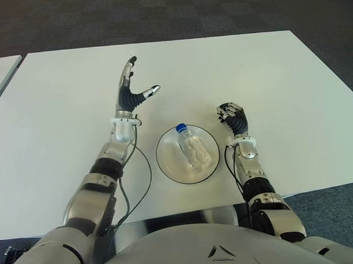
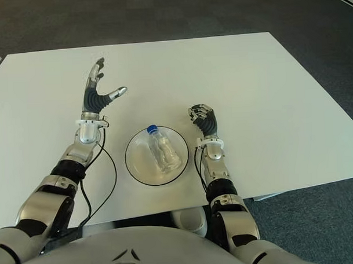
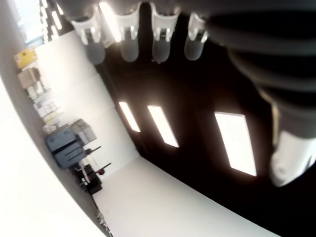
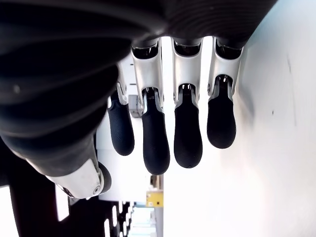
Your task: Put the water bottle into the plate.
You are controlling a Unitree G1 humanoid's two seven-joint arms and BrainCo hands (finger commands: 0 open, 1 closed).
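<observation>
The water bottle (image 1: 192, 147) lies inside the plate (image 1: 168, 167) near the table's (image 1: 59, 95) front edge; the task looks done. Left hand (image 1: 128, 90) spread and empty, right hand (image 1: 233, 116) curled, empty.

Water bottle (image 1: 193, 147): clear, glossy plastic, crinkled along the body; blue plastic cap.
Plate (image 1: 167, 166): off-white and glossy, ceramic or plastic, cannot tell which; thin dark rim line.
Tabletop (image 1: 232, 66): white, smooth, matt, with a faint sheen.
Left hand (image 1: 129, 92): black ribbed rubber-like palm covering, matt; silver metallic finger segments with dark matt tips.
Right hand (image 1: 233, 116): polished silver metal knuckle links; fingertips (image 4: 155, 140) in black, smooth, matt rubber-like pads; ribbed black palm covering.
Cable (image 1: 145, 185) by the left forearm: thin, black, smooth sheath.
Floor (image 1: 161, 16): dark grey carpet tiles, rough, matt weave.
</observation>
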